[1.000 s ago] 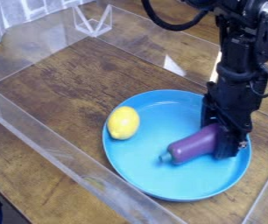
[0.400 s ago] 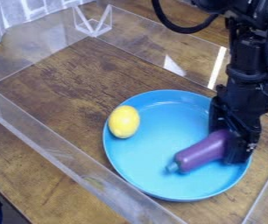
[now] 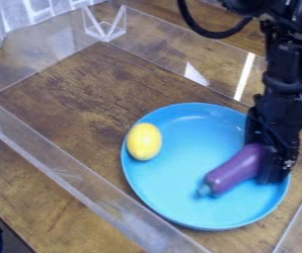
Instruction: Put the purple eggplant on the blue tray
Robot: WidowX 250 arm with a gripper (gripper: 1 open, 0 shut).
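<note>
- Purple eggplant, glossy and dark, lies on the blue tray, right of the yellow lemon.
- My gripper stands at its upper end, fingers closed, holding it.

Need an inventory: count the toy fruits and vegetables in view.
2. The purple eggplant lies on the blue tray, right side, held in the closed gripper. The lemon sits on the tray's left edge. None seems hidden.
</note>
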